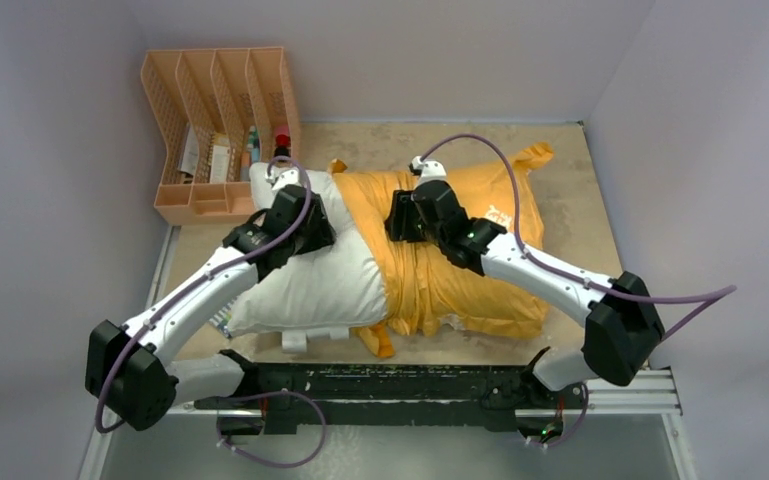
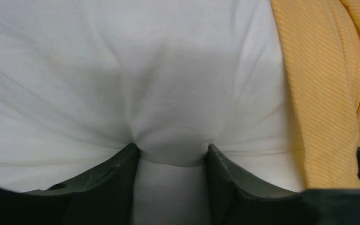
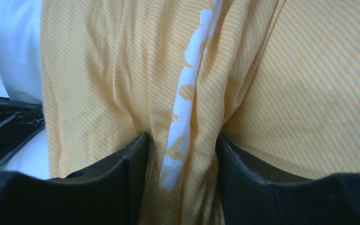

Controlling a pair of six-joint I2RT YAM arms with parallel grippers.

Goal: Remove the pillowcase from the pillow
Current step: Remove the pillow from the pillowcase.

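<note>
Peach file rack [image 1: 215,130] far-left holds small items, unclear which; pillow [image 1: 310,280] mid-surface [image 1: 585,200], pillowcase [image 1: 480,290] bunched over its right half, short of surface's right edge; left fingers [image 2: 117,178] pinch pillow fabric; right fingers [image 3: 121,173] pinch pillowcase fold.

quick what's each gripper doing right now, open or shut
left gripper: half open, its fingers pinching a fold of the white pillow
right gripper: half open, its fingers pinching a bunched fold of the pillowcase
</note>
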